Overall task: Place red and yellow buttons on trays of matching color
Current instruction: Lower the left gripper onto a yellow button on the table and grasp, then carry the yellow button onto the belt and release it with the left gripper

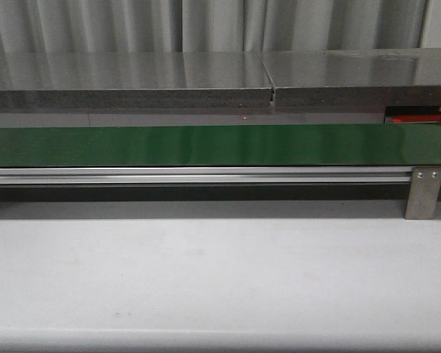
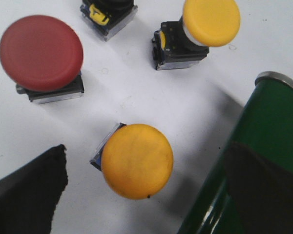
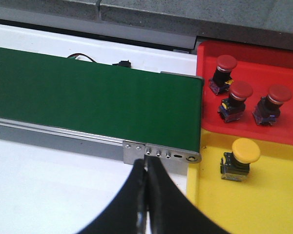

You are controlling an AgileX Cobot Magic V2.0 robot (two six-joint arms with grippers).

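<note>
- Black fingers of the right gripper [image 3: 145, 195] sat pressed together, holding nothing, at the lower centre of its wrist view, before the green belt [image 3: 93, 102].
- Three red buttons [image 3: 240, 91] stood on the red tray [image 3: 249, 63], upper right; one yellow button [image 3: 246, 150] on the yellow tray [image 3: 263, 204] below.
- Left gripper [image 2: 151, 195] fingers were spread apart, flanking a loose yellow button [image 2: 136, 161] on the white table [image 2: 127, 92], with a red button [image 2: 41, 52] upper left.

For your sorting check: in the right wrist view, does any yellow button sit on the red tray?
No: the red tray holds only three red buttons, and the one yellow button sits on the yellow tray.
</note>
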